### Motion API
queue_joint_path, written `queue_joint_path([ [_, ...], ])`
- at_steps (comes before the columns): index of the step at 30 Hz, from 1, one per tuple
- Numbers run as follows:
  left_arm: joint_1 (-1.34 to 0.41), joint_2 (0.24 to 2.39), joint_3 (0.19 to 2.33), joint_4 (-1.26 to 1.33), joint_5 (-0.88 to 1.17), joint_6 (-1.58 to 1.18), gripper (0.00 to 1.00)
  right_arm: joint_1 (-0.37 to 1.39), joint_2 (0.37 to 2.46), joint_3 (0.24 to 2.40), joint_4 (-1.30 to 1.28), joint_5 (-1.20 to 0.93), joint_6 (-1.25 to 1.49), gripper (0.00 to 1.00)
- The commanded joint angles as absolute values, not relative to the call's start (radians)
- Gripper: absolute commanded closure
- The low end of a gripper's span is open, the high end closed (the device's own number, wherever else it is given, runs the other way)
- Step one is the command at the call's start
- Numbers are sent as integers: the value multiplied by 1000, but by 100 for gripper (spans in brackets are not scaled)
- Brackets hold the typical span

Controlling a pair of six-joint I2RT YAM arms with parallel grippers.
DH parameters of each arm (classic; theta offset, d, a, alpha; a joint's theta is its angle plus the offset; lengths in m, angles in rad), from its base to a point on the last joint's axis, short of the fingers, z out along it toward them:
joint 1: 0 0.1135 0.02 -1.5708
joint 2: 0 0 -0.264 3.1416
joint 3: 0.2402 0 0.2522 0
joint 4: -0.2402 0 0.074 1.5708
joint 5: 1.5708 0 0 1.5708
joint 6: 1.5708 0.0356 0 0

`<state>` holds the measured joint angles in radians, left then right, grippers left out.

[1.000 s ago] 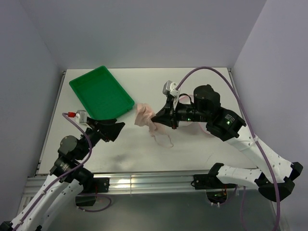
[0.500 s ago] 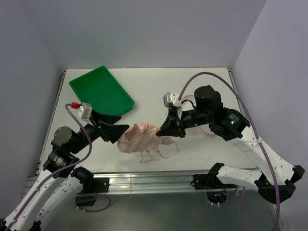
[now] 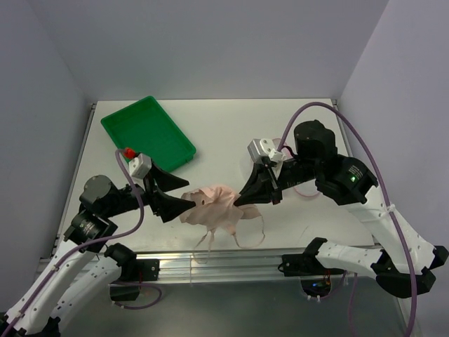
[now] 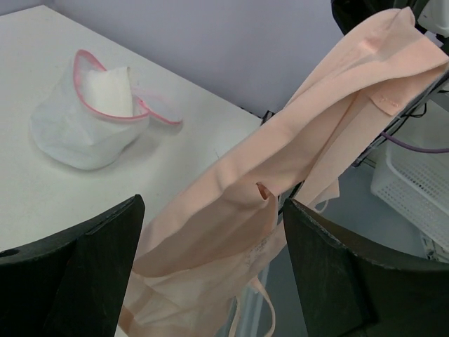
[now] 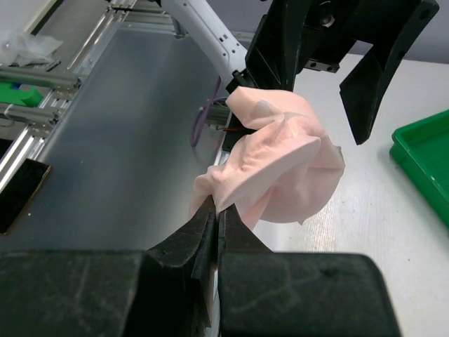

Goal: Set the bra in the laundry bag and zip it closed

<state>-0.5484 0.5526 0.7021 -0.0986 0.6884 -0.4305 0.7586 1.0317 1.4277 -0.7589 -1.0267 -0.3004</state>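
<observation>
One bra (image 3: pixel 214 210) hangs over the near middle of the table (image 3: pixel 231 133), my right gripper (image 3: pixel 242 200) pinched tight on it, my left gripper (image 3: pixel 181 205) spread wide around its left end, the laundry bag (image 4: pixel 91 112) lying open further right.

The right gripper (image 3: pixel 242 200), pinching the bra (image 3: pixel 214 207), has drawn back from the middle of the table (image 3: pixel 280 133) toward its near edge. The garment, earlier bunched by the fingers, now hangs spread out with its straps dangling by that edge. The left gripper (image 3: pixel 184 205) has swung away from the green tray's (image 3: pixel 147 133) near corner, and its spread fingers now flank the bra's free end.
</observation>
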Motion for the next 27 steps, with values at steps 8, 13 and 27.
queue_joint_path([
  [8, -552, 598, 701, 41, 813, -472, 12, 753, 1038, 1463, -750, -1118, -316, 100],
  [13, -564, 617, 695, 43, 813, -480, 16, 752, 1052, 1462, -747, -1131, -325, 100],
  [27, -673, 666, 715, 23, 739, -468, 53, 742, 1051, 1467, -746, -1135, -342, 100],
])
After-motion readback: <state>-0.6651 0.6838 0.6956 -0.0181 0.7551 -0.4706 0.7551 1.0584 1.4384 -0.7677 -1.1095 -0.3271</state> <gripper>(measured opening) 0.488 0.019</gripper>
